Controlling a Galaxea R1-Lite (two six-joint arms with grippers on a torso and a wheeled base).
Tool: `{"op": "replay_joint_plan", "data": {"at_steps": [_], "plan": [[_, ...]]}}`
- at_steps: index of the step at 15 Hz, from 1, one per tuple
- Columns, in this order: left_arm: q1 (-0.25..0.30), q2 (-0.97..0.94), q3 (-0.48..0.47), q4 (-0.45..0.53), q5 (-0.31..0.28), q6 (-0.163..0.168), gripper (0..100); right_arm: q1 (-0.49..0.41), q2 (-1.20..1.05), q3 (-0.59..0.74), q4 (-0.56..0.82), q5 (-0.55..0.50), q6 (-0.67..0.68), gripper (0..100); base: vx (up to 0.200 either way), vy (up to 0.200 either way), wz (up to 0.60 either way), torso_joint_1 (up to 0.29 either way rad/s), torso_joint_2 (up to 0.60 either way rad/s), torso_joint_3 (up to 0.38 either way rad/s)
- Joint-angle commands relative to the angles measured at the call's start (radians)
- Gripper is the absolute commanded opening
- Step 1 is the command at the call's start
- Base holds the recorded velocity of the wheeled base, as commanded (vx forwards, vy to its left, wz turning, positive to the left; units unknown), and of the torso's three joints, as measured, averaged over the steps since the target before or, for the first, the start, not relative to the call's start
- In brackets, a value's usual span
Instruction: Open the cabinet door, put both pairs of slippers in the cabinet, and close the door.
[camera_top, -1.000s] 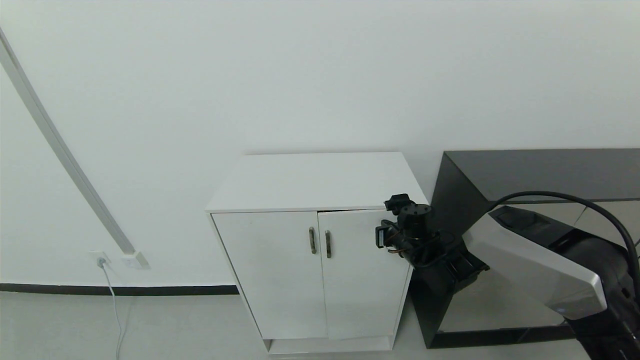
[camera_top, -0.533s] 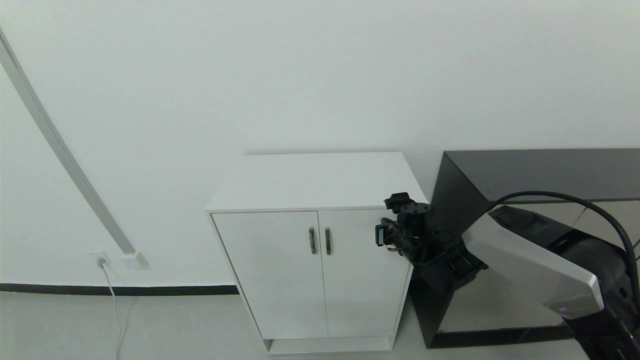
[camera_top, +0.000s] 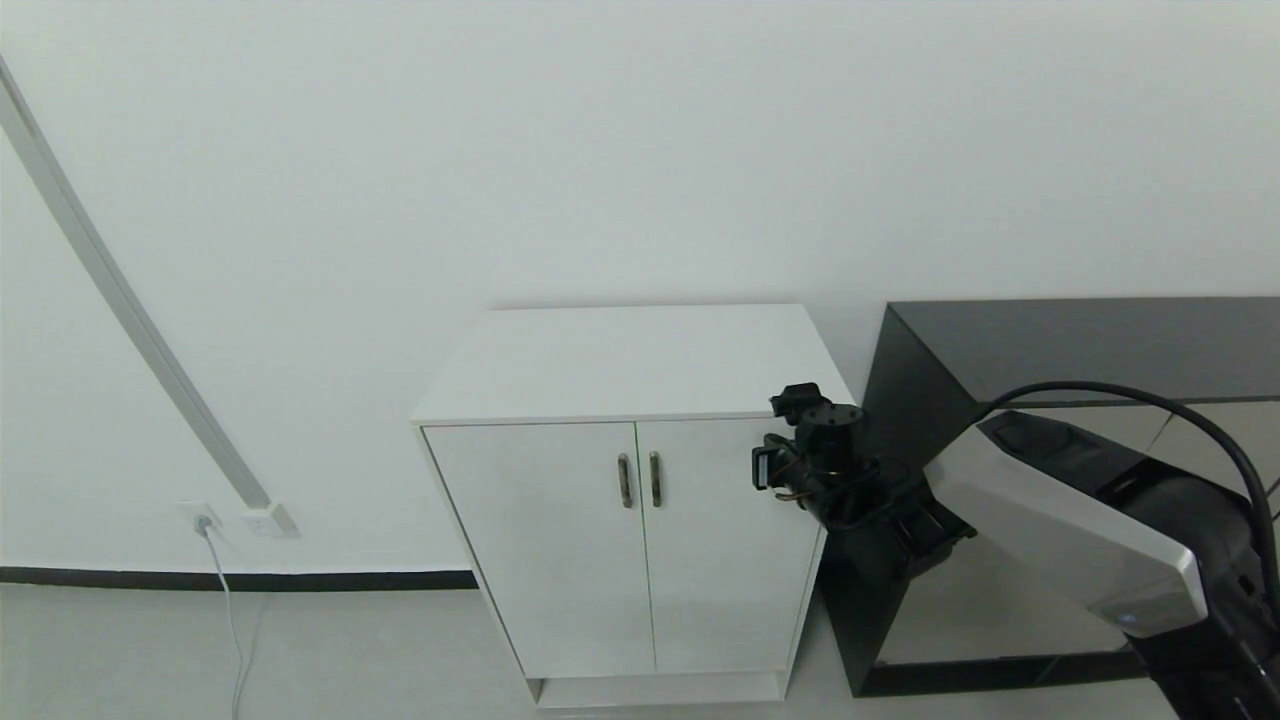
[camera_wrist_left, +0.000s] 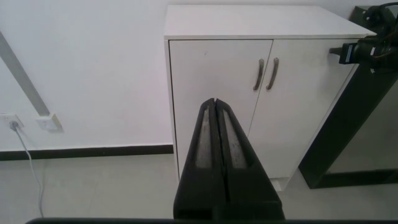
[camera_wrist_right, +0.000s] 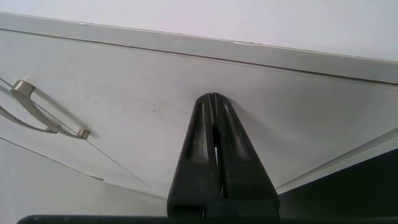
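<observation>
The white cabinet (camera_top: 620, 362) stands against the wall with both doors flush and shut, the two metal handles (camera_top: 640, 480) side by side at the middle seam. My right gripper (camera_wrist_right: 214, 98) is shut, its tips against the upper part of the right door (camera_top: 725, 570) near its outer edge; it also shows as a dark shape (camera_wrist_left: 344, 53) in the left wrist view. My left gripper (camera_wrist_left: 214, 102) is shut on nothing and hangs well back from the cabinet (camera_wrist_left: 217, 74), in line with the left door.
A black cabinet with a mirrored front (camera_top: 1050, 340) stands tight against the white cabinet's right side. A wall socket with a hanging cable (camera_top: 205, 522) and a slanted conduit (camera_top: 120, 290) are on the left. Open floor (camera_top: 330, 650) lies before the cabinet.
The right door was slightly ajar a second ago and now sits flush. My right gripper followed it in a little toward the cabinet.
</observation>
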Motion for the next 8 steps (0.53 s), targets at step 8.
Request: {"op": "replay_joint_plan", "data": {"at_steps": [8], "plan": [[0.0, 0.001, 0.0, 0.0, -0.001, 0.004, 0, 0.011, -0.314, 0.4, -0.095, -0.039, -0.002, 0, 0.0, 0.0, 0.0, 0.0, 0.0, 0.0]]}}
